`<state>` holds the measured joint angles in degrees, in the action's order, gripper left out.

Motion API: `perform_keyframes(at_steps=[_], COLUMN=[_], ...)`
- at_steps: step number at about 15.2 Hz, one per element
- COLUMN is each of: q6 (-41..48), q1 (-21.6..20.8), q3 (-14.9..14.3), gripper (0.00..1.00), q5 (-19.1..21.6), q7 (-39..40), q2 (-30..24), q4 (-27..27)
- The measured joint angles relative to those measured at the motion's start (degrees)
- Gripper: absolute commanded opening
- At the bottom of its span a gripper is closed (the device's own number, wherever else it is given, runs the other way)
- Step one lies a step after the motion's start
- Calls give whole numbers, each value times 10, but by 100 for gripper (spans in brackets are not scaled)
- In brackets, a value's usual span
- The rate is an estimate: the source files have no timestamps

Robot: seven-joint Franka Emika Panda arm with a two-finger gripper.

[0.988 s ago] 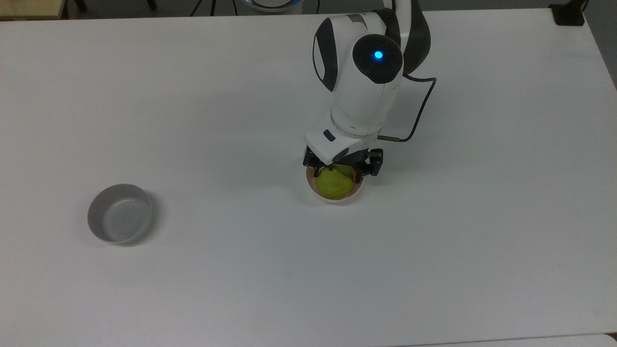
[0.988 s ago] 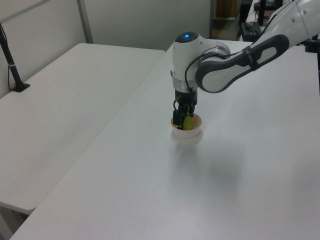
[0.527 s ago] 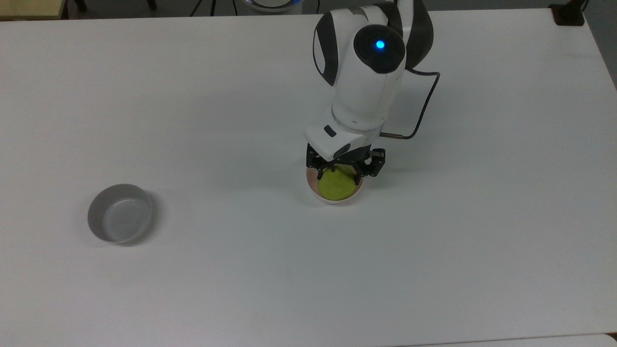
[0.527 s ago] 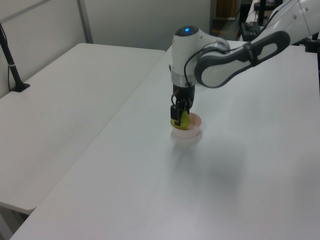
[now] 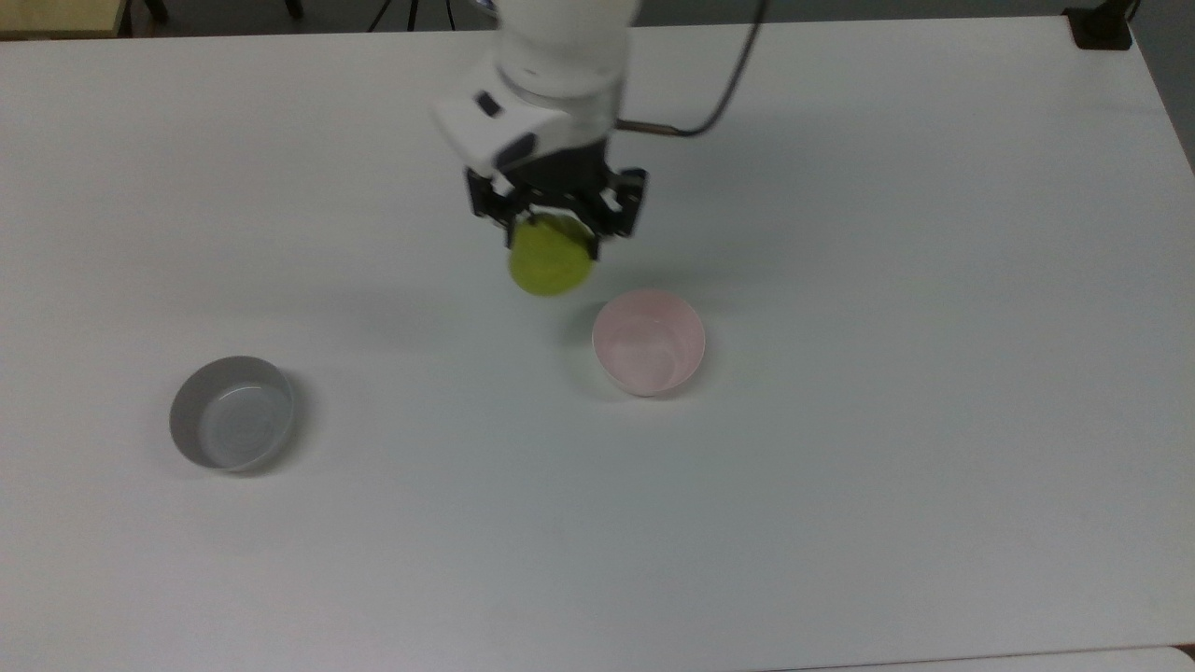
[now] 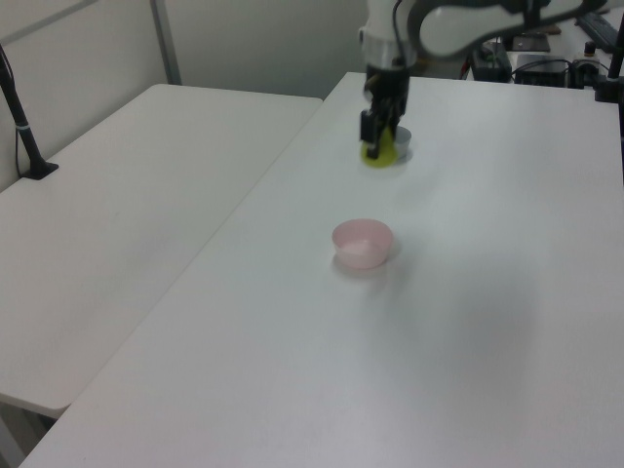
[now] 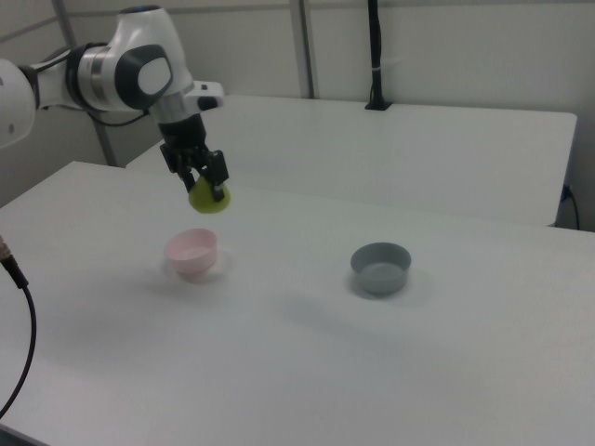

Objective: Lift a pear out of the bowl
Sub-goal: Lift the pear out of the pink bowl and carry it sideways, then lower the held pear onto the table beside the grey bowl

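A yellow-green pear (image 5: 551,260) (image 6: 380,152) (image 7: 210,199) hangs in the air, well above the table, with my gripper (image 5: 553,233) (image 6: 378,135) (image 7: 204,183) shut on its top. The pale pink bowl (image 5: 649,342) (image 6: 362,241) (image 7: 191,253) stands empty on the white table, below the pear and toward the top view's lower right of it. My arm reaches in from the top view's upper edge.
A grey bowl (image 5: 232,413) (image 7: 380,267) sits empty at the top view's lower left; in the left view it lies behind the pear. A second white table (image 6: 127,195) adjoins on the left view's left. A black post (image 7: 374,56) stands on the table behind.
My gripper has lifted the pear out of the pink bowl, rising high and moving toward the top view's upper left. The bowl stayed in place and is now empty.
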<state>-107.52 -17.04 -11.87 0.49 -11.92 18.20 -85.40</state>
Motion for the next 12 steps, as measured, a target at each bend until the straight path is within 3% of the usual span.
perform_keyframes(at_steps=[4,6,8,12], q6=[53,54,46,-16], q1=[78,108,130,151], q3=[9,12,16,19], gripper=[28,28,28,29], q5=[-6,-32,-58,-70], q7=[112,149,172,187], q2=[-44,-53,-53,-48], q4=[-37,-67,-99,-154])
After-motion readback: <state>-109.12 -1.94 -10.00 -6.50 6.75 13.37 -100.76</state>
